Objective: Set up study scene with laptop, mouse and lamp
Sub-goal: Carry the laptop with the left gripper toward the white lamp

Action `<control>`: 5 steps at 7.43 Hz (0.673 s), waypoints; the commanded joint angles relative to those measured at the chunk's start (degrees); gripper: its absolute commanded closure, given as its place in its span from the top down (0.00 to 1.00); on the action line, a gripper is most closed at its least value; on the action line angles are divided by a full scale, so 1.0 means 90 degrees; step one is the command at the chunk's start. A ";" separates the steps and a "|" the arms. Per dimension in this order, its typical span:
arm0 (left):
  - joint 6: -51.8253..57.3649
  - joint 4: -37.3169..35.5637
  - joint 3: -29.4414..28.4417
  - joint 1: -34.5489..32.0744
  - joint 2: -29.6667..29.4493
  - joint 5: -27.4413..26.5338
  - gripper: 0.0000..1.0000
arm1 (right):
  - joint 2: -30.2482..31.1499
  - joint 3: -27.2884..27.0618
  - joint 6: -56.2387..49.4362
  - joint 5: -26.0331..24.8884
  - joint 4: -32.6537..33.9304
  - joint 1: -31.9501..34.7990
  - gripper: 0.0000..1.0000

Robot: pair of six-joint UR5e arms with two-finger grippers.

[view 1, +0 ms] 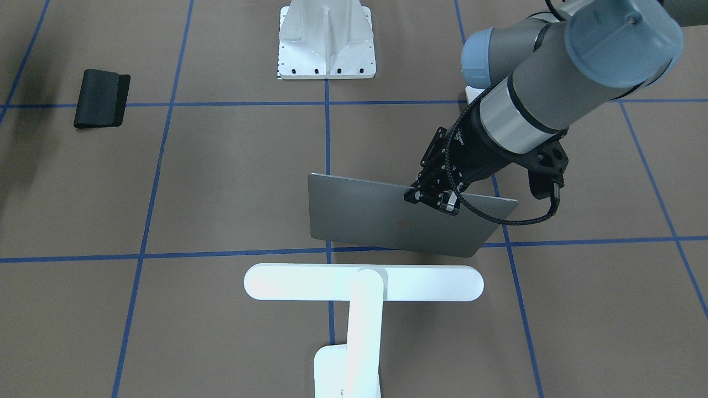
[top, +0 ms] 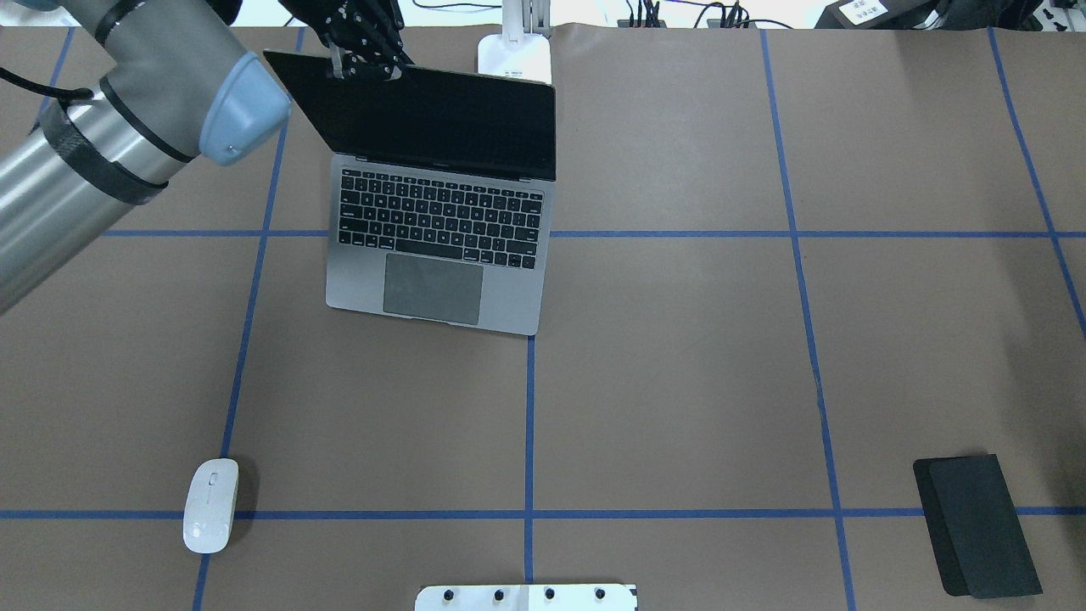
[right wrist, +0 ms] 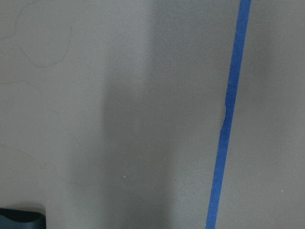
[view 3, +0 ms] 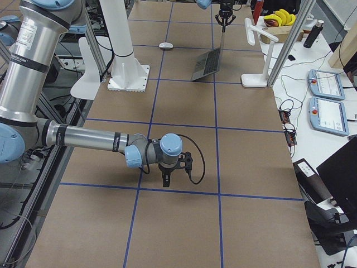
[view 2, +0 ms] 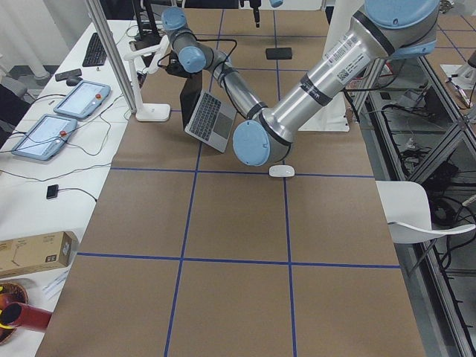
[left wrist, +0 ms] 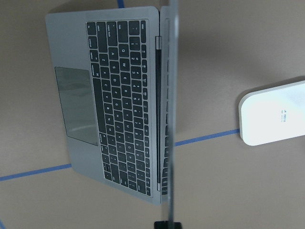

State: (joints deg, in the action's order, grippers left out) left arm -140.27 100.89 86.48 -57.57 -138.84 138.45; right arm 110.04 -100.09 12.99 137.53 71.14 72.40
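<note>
The laptop [top: 441, 246] hangs open above the brown table, keyboard facing the robot, its grey lid [view 1: 376, 215] raised steeply. My left gripper [top: 365, 70] is shut on the lid's top edge near its middle, also seen from the front [view 1: 432, 200]. The left wrist view looks down along the lid's edge onto the keyboard [left wrist: 114, 95]. The white mouse [top: 210, 506] lies at the near left, far from both grippers. The lamp's light bar [view 1: 364, 282] hangs behind the laptop, and its base [top: 514, 53] stands just behind the screen. My right gripper [view 3: 169, 180] points down over bare table; it is open.
A thin black mat [top: 976, 524] lies at the near right. A white ribbed bracket [view 1: 326, 41] with bolt holes stands at the robot's edge of the table. Blue tape lines [right wrist: 228, 114] grid the surface.
</note>
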 commanded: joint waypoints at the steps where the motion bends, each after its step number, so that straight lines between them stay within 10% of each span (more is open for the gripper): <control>1: -0.0465 0.0505 -0.0446 0.0243 -0.0265 -0.0731 0.00 | 0.0000 0.0066 -0.0008 0.0002 -0.0004 0.0002 1.00; 5: -0.0888 0.0977 -0.1210 0.0741 -0.0823 -0.1689 0.00 | -0.0019 0.0154 -0.0008 -0.0007 0.0006 -0.0008 1.00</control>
State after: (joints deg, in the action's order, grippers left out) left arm -147.82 109.37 77.03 -52.40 -144.94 126.00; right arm 109.93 -98.98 12.92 137.53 71.18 72.37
